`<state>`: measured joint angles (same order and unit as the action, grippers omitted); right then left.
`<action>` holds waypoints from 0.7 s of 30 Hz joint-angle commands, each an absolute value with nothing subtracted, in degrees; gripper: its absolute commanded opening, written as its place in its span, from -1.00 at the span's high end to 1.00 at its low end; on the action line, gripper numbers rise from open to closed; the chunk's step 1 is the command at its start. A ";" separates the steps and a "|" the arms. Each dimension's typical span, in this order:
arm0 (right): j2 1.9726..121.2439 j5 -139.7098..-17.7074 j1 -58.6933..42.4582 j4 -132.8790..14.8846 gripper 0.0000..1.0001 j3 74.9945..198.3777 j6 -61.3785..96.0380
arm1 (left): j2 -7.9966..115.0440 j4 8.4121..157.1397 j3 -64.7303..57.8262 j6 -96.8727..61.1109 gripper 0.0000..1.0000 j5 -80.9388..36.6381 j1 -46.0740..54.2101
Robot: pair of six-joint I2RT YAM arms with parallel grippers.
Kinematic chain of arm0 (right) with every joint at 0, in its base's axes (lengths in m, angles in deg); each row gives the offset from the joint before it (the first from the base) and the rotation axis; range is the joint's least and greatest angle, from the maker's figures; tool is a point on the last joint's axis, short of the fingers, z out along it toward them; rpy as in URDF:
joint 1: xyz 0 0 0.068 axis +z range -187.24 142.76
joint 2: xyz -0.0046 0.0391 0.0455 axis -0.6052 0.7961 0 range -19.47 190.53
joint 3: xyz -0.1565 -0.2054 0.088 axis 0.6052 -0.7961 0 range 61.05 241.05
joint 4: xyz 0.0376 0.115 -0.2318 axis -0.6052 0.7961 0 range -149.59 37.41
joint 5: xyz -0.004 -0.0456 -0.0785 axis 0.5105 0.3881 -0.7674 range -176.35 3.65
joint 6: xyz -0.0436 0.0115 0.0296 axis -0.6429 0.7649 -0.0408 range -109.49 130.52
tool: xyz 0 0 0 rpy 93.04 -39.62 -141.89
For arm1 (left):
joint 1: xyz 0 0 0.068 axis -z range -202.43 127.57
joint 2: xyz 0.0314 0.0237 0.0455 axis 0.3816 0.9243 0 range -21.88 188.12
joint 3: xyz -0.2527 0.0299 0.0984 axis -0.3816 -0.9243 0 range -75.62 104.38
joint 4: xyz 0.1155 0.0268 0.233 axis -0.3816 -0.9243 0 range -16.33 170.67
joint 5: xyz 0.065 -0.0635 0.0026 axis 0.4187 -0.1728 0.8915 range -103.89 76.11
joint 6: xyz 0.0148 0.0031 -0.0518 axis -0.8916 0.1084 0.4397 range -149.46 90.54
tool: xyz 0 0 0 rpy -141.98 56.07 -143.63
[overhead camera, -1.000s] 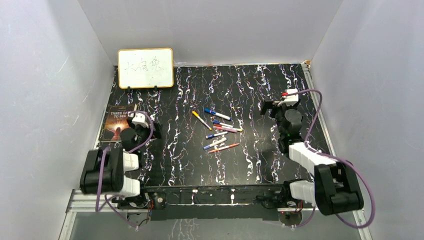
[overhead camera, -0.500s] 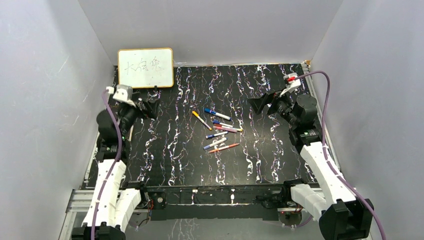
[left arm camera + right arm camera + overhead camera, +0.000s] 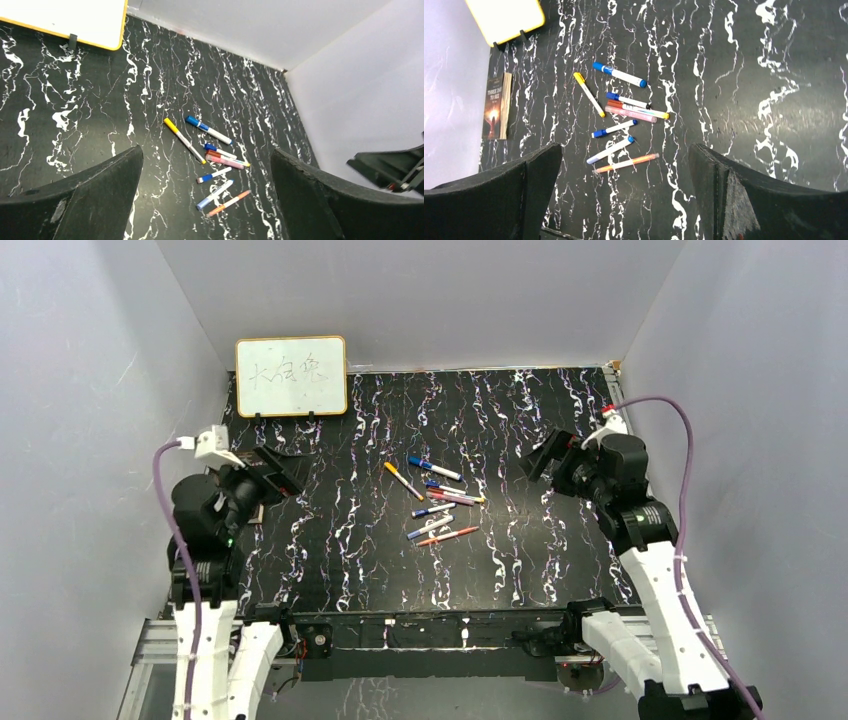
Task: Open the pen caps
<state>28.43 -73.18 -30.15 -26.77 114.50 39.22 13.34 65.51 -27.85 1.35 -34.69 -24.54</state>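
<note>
Several capped marker pens (image 3: 437, 498) lie in a loose cluster at the table's middle. In the right wrist view I see a blue cap (image 3: 599, 66), a yellow cap (image 3: 578, 77), a red cap (image 3: 612, 103) and a blue cap (image 3: 598, 133), all on their pens, plus an orange pen (image 3: 626, 163). The cluster also shows in the left wrist view (image 3: 215, 150). My left gripper (image 3: 272, 470) is open and empty, raised at the left. My right gripper (image 3: 545, 455) is open and empty, raised at the right. Both stand well apart from the pens.
A yellow-framed whiteboard (image 3: 291, 376) stands at the back left. A dark book (image 3: 496, 105) lies at the table's left edge. Grey walls close in the left, back and right sides.
Both arms have unfolded and risen from their low resting poses. The left gripper lifted off the book area; the right rose and turned. The pens have not moved.
</note>
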 commanded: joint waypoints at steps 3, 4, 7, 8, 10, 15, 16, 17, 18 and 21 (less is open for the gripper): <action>24.34 -65.83 -30.26 -25.52 -0.96 111.07 45.48 | 13.79 47.83 -18.85 4.50 -0.97 -33.51 -24.15; 25.61 -63.38 -30.22 -25.84 -0.96 110.80 45.60 | 14.18 46.15 -18.35 4.79 -0.97 -34.51 -24.15; 29.51 -52.54 -30.23 -28.33 -0.96 108.95 44.55 | 15.19 46.43 -18.97 2.38 -0.97 -45.18 -24.13; 30.69 -48.96 -30.22 -29.04 -0.96 107.59 44.05 | 15.16 47.10 -20.19 2.61 -0.97 -47.99 -24.12; 32.57 -46.62 -30.24 -28.21 -0.96 105.65 43.46 | 14.38 48.38 -23.12 4.26 -0.97 -50.24 -24.10; 31.94 -44.86 -30.21 -25.84 -0.96 103.28 39.09 | 11.08 54.43 -31.52 6.01 -0.97 -55.77 -24.13; 31.48 -45.50 -30.21 -24.93 -0.96 103.28 38.48 | 10.59 54.63 -32.26 5.38 -0.97 -56.61 -24.14; 31.07 -45.78 -30.25 -24.14 -0.96 103.05 38.20 | 10.50 53.35 -32.38 4.15 -0.97 -56.88 -24.07; 30.69 -45.41 -30.24 -23.79 -0.96 102.49 38.17 | 10.72 51.31 -32.24 2.94 -0.97 -55.94 -23.59; 29.30 -43.34 -30.21 -24.84 -0.96 99.16 38.95 | 11.32 49.35 -33.71 2.53 -0.97 -54.52 -22.28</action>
<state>31.90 -47.28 -30.24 -23.45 101.89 40.32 11.64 51.20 -32.66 3.31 -51.84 -23.69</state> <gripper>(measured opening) 0.980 0.983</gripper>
